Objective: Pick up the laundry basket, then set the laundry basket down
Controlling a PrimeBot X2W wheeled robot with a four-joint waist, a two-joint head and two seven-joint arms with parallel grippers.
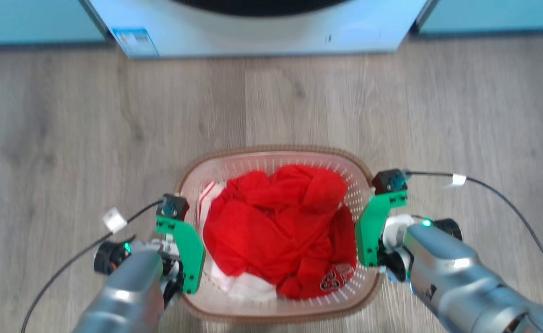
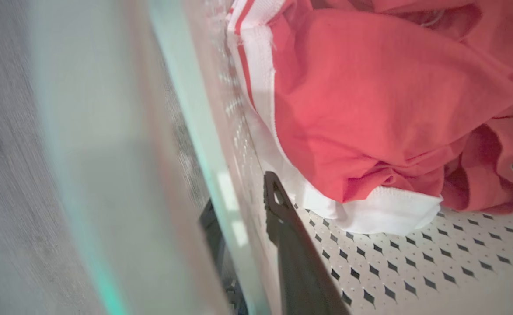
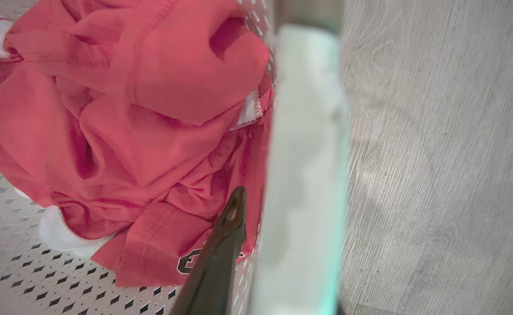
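The small white perforated plastic laundry basket (image 1: 271, 150), brown-rimmed and holding crumpled red and white clothing (image 1: 271, 222), is between the two arms over the grey wood-look floor (image 1: 67, 138), nearer than the white washing machine (image 1: 271, 32). The left end effector (image 2: 239, 192) pinches the basket's left wall, one dark finger (image 2: 291, 253) inside, the other outside. The right end effector (image 3: 260, 205) shows one finger (image 3: 221, 258) inside the right wall; its grip cannot be told.
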